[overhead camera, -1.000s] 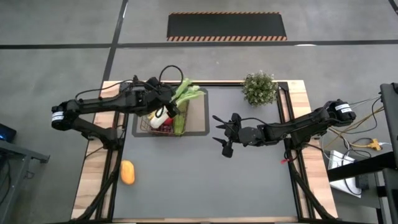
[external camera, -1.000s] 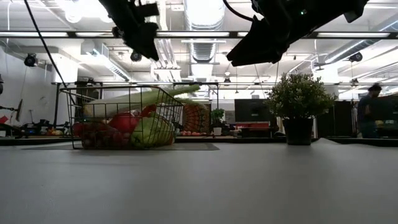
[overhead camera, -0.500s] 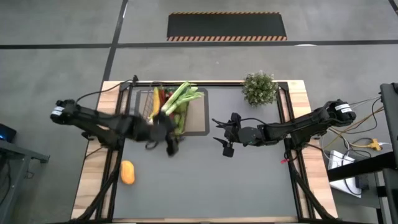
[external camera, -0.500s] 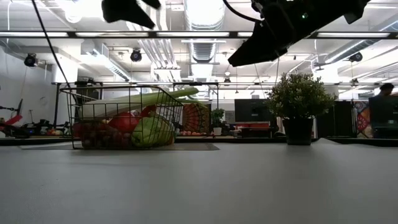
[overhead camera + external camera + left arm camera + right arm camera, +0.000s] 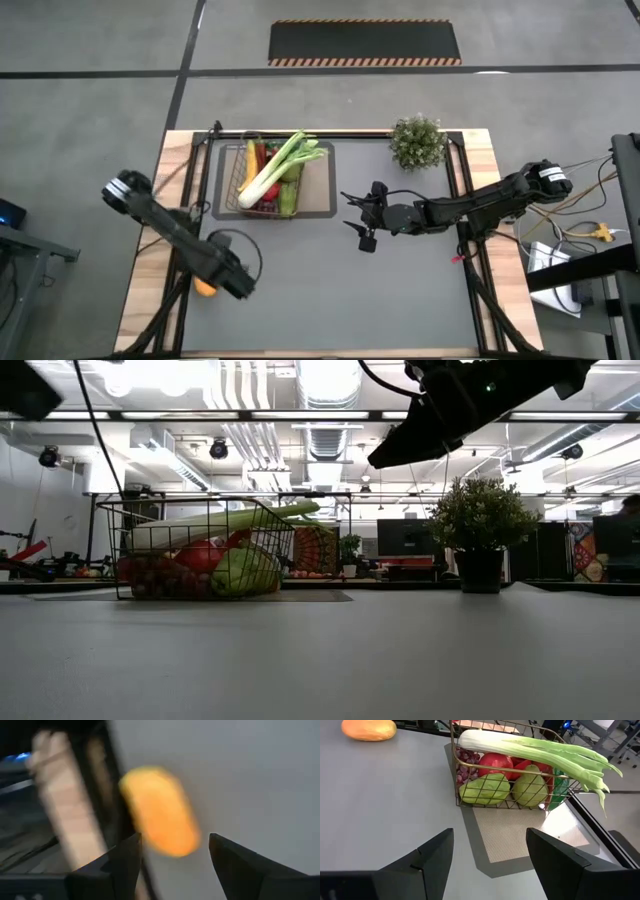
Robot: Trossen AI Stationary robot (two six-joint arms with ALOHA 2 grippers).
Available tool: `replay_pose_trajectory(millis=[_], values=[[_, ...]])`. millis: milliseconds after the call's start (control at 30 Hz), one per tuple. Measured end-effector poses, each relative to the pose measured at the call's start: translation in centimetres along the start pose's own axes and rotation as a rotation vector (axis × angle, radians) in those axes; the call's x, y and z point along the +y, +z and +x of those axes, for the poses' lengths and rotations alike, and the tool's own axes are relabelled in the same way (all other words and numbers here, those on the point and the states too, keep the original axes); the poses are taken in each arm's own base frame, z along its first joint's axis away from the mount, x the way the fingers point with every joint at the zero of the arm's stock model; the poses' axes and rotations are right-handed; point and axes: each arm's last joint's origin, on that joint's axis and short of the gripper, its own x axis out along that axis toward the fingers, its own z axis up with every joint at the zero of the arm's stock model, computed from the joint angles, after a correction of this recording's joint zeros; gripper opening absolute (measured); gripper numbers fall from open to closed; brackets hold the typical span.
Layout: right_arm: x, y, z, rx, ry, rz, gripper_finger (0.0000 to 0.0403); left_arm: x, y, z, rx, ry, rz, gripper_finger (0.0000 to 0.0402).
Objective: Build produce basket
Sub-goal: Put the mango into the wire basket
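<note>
The wire basket (image 5: pixel 262 178) stands on a tan mat (image 5: pixel 318 198) at the table's far left, holding an apple, pears (image 5: pixel 492 787) and grapes. A long leek (image 5: pixel 280 165) lies slanting across its rim. An orange fruit (image 5: pixel 204 289) lies on the table near the left edge, partly under my left arm. My left gripper (image 5: pixel 175 837) hangs open above it, pointing down, the blurred fruit (image 5: pixel 160 812) showing just past the fingertips. My right gripper (image 5: pixel 360 218) hovers open at mid-table, right of the basket, facing it (image 5: pixel 505 775).
A bushy potted plant (image 5: pixel 417 141) stands at the far edge, right of the basket. The grey table top (image 5: pixel 360 300) stretches bare across the near half. Wooden side strips and a dark frame rail (image 5: pixel 183 270) run beside the orange fruit.
My left gripper has swung away from the basket toward the table's near left, sunk lower and tipped over until it points down above the orange fruit. The leek stays lying across the basket.
</note>
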Motion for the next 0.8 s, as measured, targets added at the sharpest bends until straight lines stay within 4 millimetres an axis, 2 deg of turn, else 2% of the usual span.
replay_pose_trajectory(millis=[133, 367, 667, 800], values=[[0.0, 0.0, 0.0, 0.001, 0.001, 0.001, 0.0237, -1.2, -1.0, 1.6, 0.038, 0.135, 0.025, 0.0210], [0.0, -0.1, 0.0, 0.002, 0.001, 0.007, 0.0244, -1.8, -1.2, 2.3, 0.032, 0.168, 0.026, 0.0214], [0.0, -0.2, 0.0, 0.006, 0.002, -0.004, 0.0243, -1.8, -1.3, 2.4, 0.030, 0.157, -0.044, 0.0289], [0.0, -0.3, 0.0, 0.009, 0.002, -0.006, 0.0247, -1.8, -1.3, 3.4, 0.025, 0.151, -0.054, 0.0312]])
